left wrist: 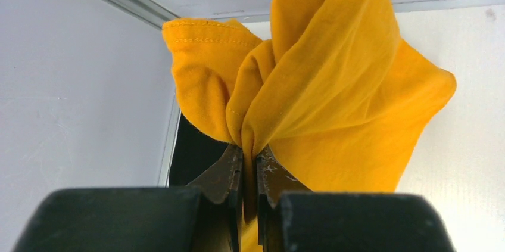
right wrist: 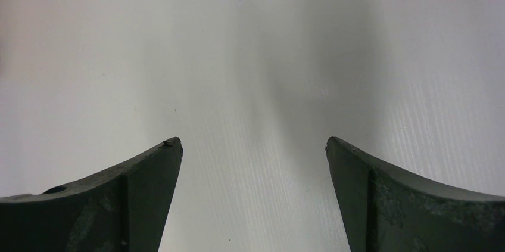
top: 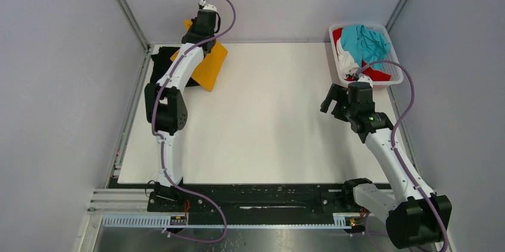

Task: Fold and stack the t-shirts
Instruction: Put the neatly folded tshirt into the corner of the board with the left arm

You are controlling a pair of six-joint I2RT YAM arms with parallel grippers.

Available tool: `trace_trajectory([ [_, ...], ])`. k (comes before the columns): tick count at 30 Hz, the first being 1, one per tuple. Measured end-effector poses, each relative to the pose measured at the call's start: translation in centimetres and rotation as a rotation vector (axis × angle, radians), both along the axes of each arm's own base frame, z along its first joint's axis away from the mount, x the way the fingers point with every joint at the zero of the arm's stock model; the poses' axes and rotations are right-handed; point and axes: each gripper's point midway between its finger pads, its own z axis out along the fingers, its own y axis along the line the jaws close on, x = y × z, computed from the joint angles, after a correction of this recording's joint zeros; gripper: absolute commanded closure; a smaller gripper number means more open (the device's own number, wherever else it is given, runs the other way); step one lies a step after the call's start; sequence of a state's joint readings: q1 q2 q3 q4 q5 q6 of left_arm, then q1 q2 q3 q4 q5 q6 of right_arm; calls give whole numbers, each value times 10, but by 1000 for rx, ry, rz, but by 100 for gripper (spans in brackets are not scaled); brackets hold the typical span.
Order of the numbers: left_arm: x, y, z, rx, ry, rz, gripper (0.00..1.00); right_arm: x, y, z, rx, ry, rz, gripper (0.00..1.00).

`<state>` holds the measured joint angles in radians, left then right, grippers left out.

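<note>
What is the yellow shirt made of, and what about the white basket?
The orange-yellow shirt looks like soft, matte knit cloth, probably cotton: it bunches into loose folds and has a stitched hem. The white basket looks like hard, smooth plastic, with a thin moulded rim and slotted walls that hold their shape.

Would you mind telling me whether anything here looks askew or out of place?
The orange-yellow t-shirt, bunched in the left tool at the far left corner, sits askew to the table edges, next to the black t-shirt.
</note>
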<state>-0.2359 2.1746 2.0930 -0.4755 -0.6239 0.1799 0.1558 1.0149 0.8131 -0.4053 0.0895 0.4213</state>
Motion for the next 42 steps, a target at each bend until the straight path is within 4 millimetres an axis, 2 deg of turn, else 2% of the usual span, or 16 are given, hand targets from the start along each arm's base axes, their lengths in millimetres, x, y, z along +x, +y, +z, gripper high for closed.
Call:
trace_trajectory([
  [6,4,-1,12,-26,-25,-18,100,0,0,-2,-3,-1,2,1],
  [12,4,12,10,-43,-19,0,100,1,0,-4,-2,-4,2,1],
  [24,13,68,2,-115,-38,71,99,1,-2,-5,-13,-3,-5,0],
  [30,30,91,-26,-102,-25,93,95,2,-5,-9,-25,11,-16,1],
  [34,41,103,-53,-104,3,102,89,3,-6,-12,-32,20,-22,1],
  [38,46,115,-74,-119,19,112,71,3,-9,-15,-43,30,-32,1],
  [41,50,129,-79,-131,3,140,66,4,-9,-17,-47,36,-35,0],
  [42,51,133,-80,-135,-4,150,57,4,-10,-18,-51,41,-38,1],
])
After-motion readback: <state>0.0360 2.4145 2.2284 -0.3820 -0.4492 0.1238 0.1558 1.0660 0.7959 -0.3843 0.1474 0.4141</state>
